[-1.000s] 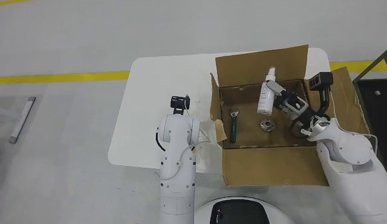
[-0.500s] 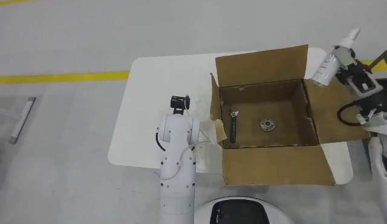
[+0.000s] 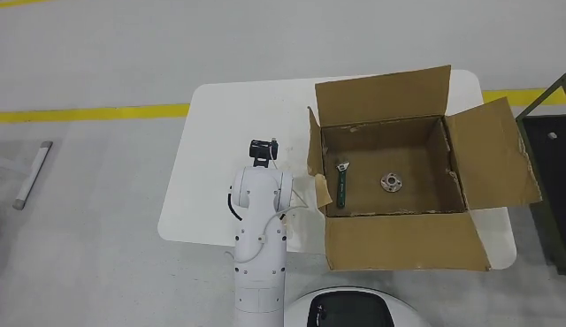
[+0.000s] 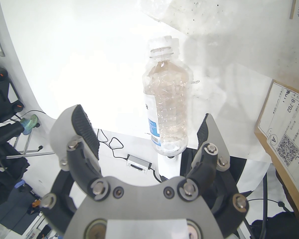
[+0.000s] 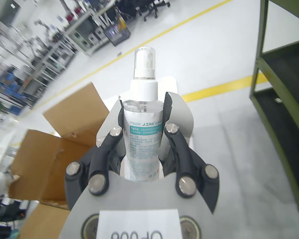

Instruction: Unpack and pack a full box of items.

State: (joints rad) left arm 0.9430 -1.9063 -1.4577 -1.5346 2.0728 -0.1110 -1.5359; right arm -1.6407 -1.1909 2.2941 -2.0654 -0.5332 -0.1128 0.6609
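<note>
An open cardboard box (image 3: 473, 155) stands on the right half of the white table (image 3: 230, 115). On its floor lie a green wrench (image 3: 341, 186) and a small metal flange (image 3: 390, 182). My right gripper (image 5: 144, 105) is shut on a white spray bottle (image 5: 143, 128), held upright in the air beside the box (image 5: 52, 138). My left arm (image 3: 261, 203) stands at the table's near edge, left of the box. Its gripper (image 4: 144, 123) is open over a clear plastic water bottle (image 4: 165, 105) that lies on the table, closer to one finger (image 4: 206, 130).
A crumpled clear plastic wrap (image 4: 169, 3) lies on the table beyond the water bottle. A box corner with labels (image 4: 284, 130) is close beside the left gripper. A green metal rack (image 5: 284, 75) stands on the floor to the right of the table (image 3: 544, 150).
The right arm lifted the spray bottle out of the box, carried it to the right and left the top view. The left arm has not moved.
</note>
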